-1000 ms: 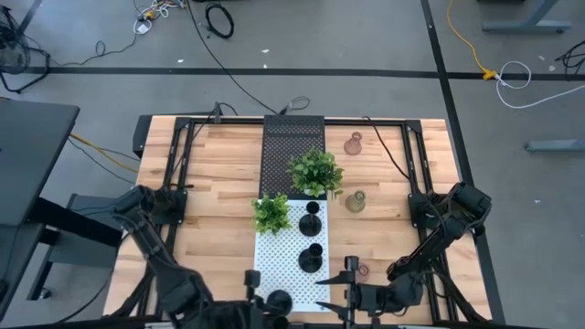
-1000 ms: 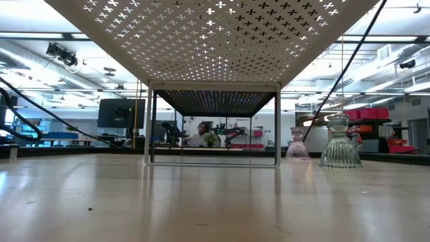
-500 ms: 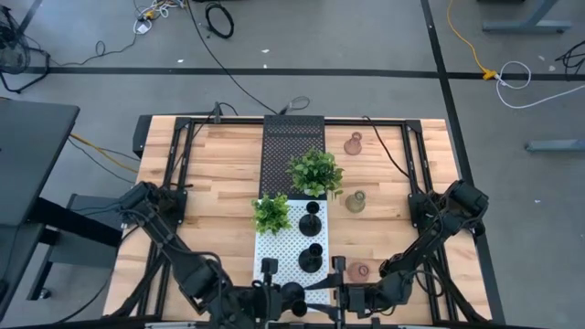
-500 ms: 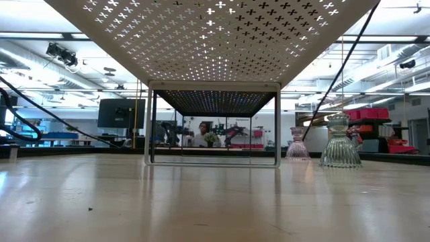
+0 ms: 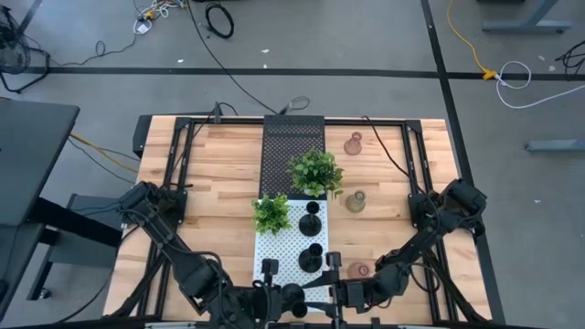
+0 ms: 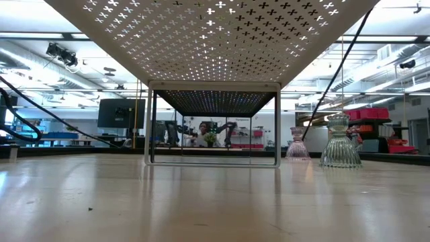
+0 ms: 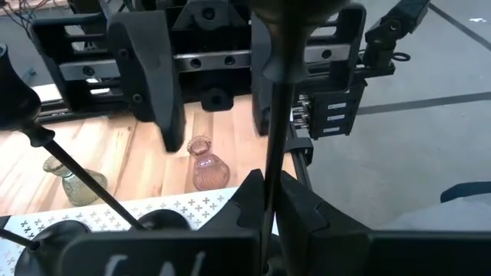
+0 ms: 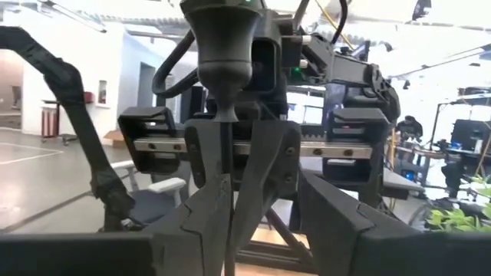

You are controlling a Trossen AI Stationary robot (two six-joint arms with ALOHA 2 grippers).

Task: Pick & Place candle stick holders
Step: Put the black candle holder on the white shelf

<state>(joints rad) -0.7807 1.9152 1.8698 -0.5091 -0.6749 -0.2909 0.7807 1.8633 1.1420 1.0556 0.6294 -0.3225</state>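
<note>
My left gripper (image 5: 277,292) is at the near end of the white perforated shelf (image 5: 274,251), shut on a matte black candle stick holder (image 5: 292,294). My right gripper (image 5: 331,279) faces it from the right, open. Its fingers (image 7: 146,84) stand on either side of the holder; I cannot tell whether they touch it. Two more black holders (image 5: 311,219) (image 5: 311,259) stand on the shelf by their round bases. Three glass holders stand on the table: pink (image 5: 354,143), greenish (image 5: 355,202) and pink (image 5: 358,270). My left gripper pinches the black holder's thin stem (image 7: 270,165) between its two fingers. The fingers come level from the table's left and lie across the stem. The holder stands upright, its cup (image 8: 225,46) on top. My own fingers hide its base.
Two green potted plants (image 5: 315,172) (image 5: 271,212) stand on the perforated shelves, the black one (image 5: 294,142) behind the white one. Bare wood lies left of the shelves (image 5: 215,174). In the low view the shelf spans overhead, with two glass holders (image 6: 297,144) (image 6: 340,142) at the right.
My left gripper has carried the black holder a little toward the table's right and far edges, then held still. My right gripper has moved toward the table's left edge, closing in on the holder, its fingers still open.
</note>
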